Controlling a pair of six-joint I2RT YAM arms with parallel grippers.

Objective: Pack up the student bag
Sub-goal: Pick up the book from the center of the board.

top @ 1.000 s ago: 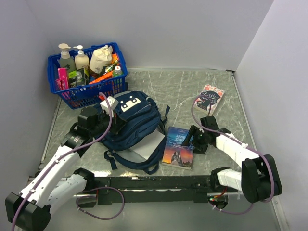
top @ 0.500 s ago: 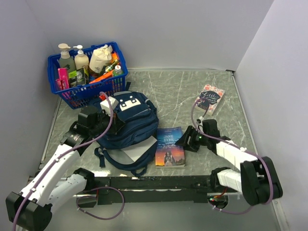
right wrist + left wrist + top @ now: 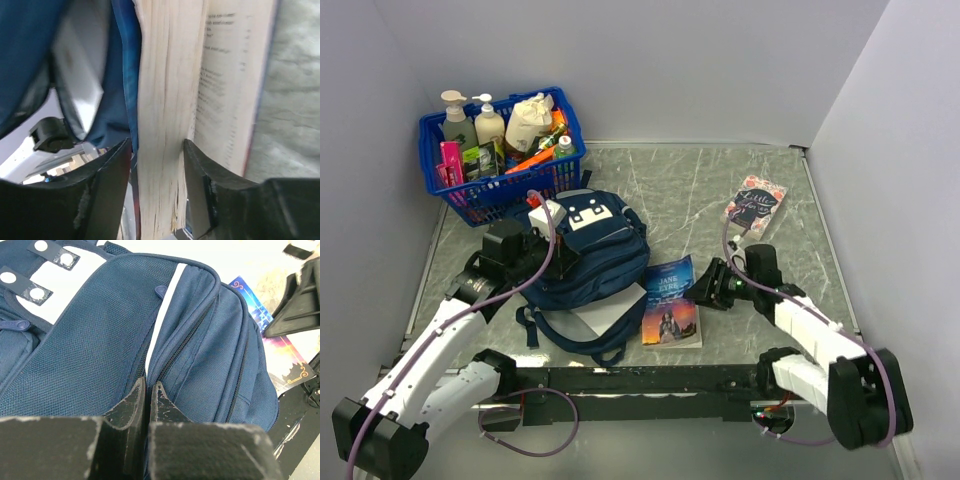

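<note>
The student bag (image 3: 590, 262), navy with a white front patch, lies on the table left of centre, its opening toward the near edge with a white flat item (image 3: 608, 312) showing in it. My left gripper (image 3: 558, 258) rests on the bag's top. In the left wrist view it (image 3: 148, 386) is shut on a fold of the bag's fabric (image 3: 100, 340) beside a zipper. My right gripper (image 3: 708, 290) is closing on a Jane Eyre paperback (image 3: 671, 305), whose far edge touches the bag's side. In the right wrist view the fingers (image 3: 195, 165) are closing around its page block (image 3: 165, 115), with the bag's blue fabric (image 3: 25, 45) at left.
A blue plastic basket (image 3: 536, 184) full of bottles and supplies stands at the back left, just behind the bag. A second paperback (image 3: 756, 205) lies at the back right. White walls close in the table on the left, the back and the right.
My right gripper has slid the Jane Eyre book left until it reaches the bag. The bag shifted slightly left early on. My left gripper has kept its hold.
</note>
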